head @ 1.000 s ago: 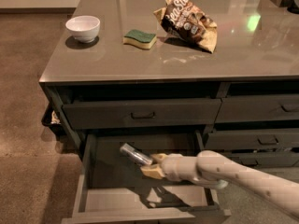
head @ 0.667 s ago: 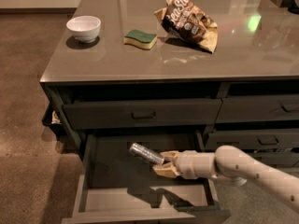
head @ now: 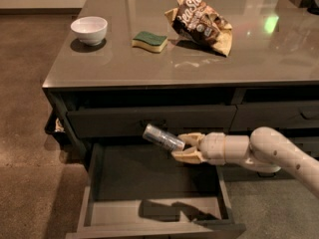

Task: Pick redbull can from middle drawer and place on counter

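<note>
The redbull can (head: 162, 137), a slim silvery-grey cylinder, is held tilted in the air above the open middle drawer (head: 149, 210), in front of the drawer above it. My gripper (head: 183, 146) reaches in from the right and is shut on the can's right end. The cream arm (head: 264, 151) stretches off to the right edge. The drawer's grey floor lies below with the arm's shadow on it. The glossy grey-brown counter (head: 124, 66) is above, behind the can.
On the counter stand a white bowl (head: 89, 30), a green and yellow sponge (head: 149, 41) and a crumpled brown chip bag (head: 201, 23). A shut drawer with a small handle (head: 149, 121) is just behind the can. More handled drawers (head: 279, 116) are at the right.
The gripper has lifted the can up out of the drawer and slightly to the right, from near the drawer floor to the height of the drawer above.
</note>
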`<state>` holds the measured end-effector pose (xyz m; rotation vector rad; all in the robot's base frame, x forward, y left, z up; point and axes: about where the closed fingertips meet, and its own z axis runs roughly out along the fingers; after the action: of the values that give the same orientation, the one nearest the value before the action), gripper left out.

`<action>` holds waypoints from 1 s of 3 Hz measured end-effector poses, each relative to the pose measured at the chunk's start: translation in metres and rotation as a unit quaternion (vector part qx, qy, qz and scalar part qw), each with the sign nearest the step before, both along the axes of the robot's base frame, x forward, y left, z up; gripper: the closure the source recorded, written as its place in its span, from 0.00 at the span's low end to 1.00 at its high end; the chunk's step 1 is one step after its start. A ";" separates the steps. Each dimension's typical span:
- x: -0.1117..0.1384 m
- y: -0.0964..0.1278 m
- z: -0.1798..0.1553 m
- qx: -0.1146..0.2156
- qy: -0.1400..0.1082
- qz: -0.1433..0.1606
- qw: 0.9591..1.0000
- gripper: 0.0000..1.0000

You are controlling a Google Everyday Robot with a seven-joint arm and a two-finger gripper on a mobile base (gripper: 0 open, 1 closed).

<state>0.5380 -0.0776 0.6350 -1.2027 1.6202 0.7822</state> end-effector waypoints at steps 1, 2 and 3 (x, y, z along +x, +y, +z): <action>0.023 0.002 0.064 0.038 -0.058 0.019 0.997 1.00; 0.038 -0.002 0.117 0.073 -0.106 0.032 0.991 1.00; 0.043 -0.009 0.155 0.093 -0.140 0.029 0.985 1.00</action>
<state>0.5812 -0.0864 0.7903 -1.1715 1.2603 0.7464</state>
